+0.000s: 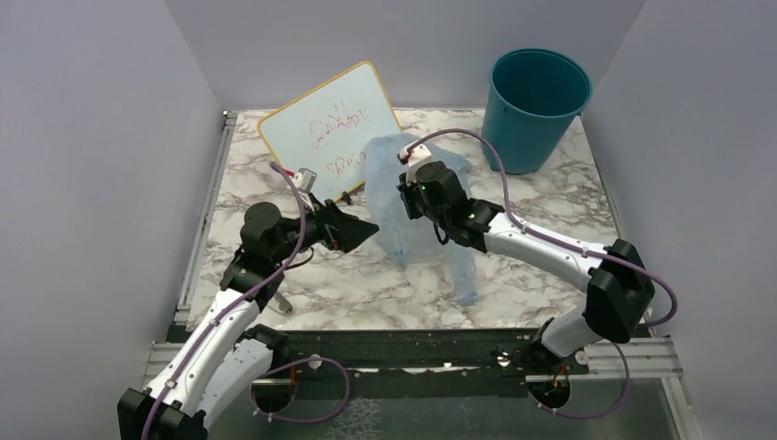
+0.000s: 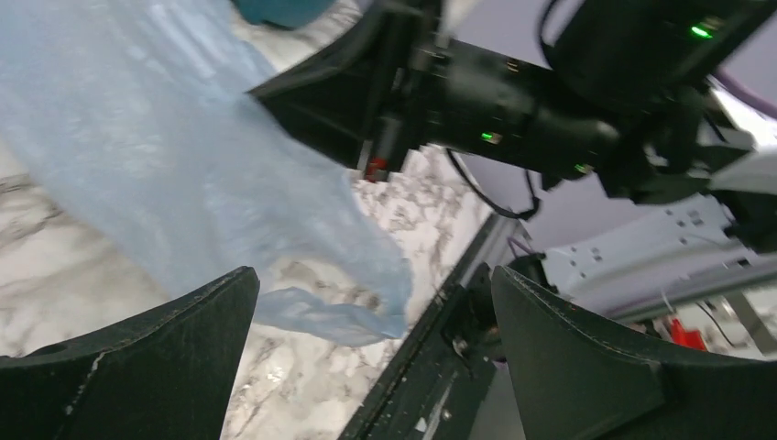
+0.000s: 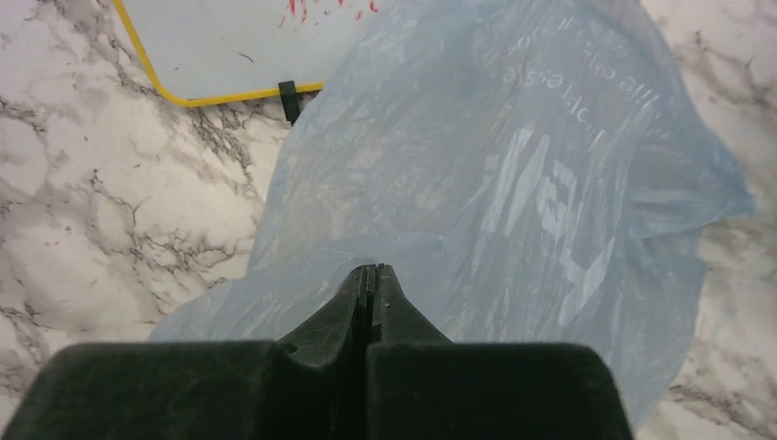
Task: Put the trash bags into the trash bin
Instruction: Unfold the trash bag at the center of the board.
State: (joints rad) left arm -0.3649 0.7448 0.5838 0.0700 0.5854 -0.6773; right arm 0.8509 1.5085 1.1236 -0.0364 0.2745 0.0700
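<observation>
The pale-blue trash bag hangs lifted over the middle of the marble table, its lower end trailing toward the front edge. My right gripper is shut on the bag's film near its upper part. The right wrist view shows the closed tips against the bag. My left gripper is open and empty, pointing at the bag from the left, just short of it. In the left wrist view the bag and right gripper lie beyond my left gripper. The teal trash bin stands upright at the far right corner.
A yellow-framed whiteboard with red writing leans at the back, behind the bag; it also shows in the right wrist view. Grey walls enclose the marble table on three sides. A black rail runs along the near edge.
</observation>
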